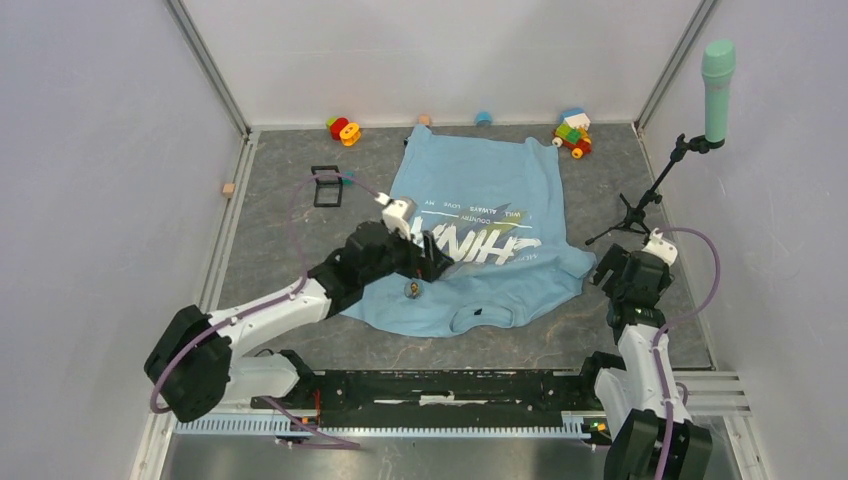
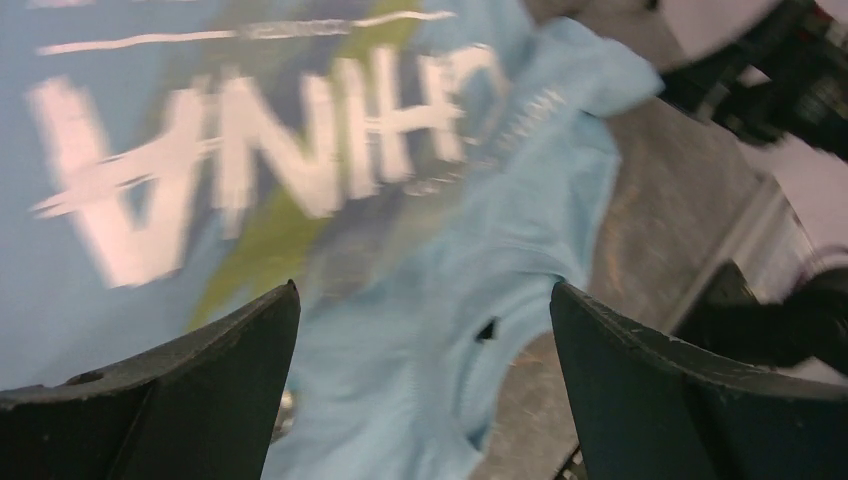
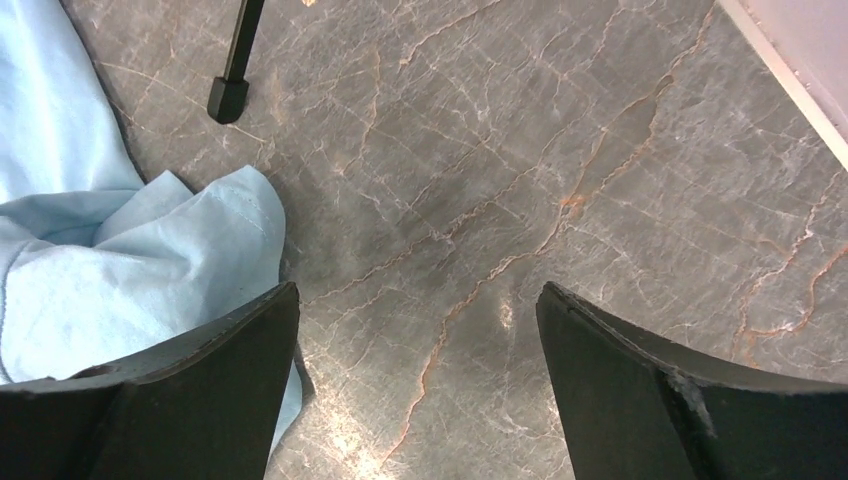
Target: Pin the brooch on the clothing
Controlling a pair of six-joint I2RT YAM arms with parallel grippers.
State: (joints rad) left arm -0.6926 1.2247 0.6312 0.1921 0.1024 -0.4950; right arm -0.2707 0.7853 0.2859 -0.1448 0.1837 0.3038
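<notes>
1. Pincer state, left pincer (image 2: 422, 290): gapes wide, grips nothing, hovers low over the clothing (image 2: 400, 350); the cloth looks blurred in its own wrist view.
2. Just on the near side of that pincer, seen from above: sits free of both fingers, small and dark with a glint, flat on the light blue cloth. Marks the brooch (image 1: 412, 290), to the left of the shirt's collar.
3. Under and ahead of the same pincer: lies spread on the grey table (image 1: 280, 230), white "CHINA" print and a yellow-green stroke straight ahead of the fingertips, collar opening off toward the near hem.
4. Right pincer (image 3: 417, 290): stands open about as wide, holds nothing, points down at bare marbled tabletop well apart from the brooch. Has a rumpled corner of the clothing just beside and partly under one finger.
5. Ahead of the right pincer: rests on the table, black and rubber-tipped, one foot of the microphone stand (image 3: 230, 95).
6. Far beyond the left pincer, past the shirt's far hem: cluster by the back wall as toy blocks (image 1: 344, 130); off to its left, beside the shirt, lies a black frame box (image 1: 327, 187).
</notes>
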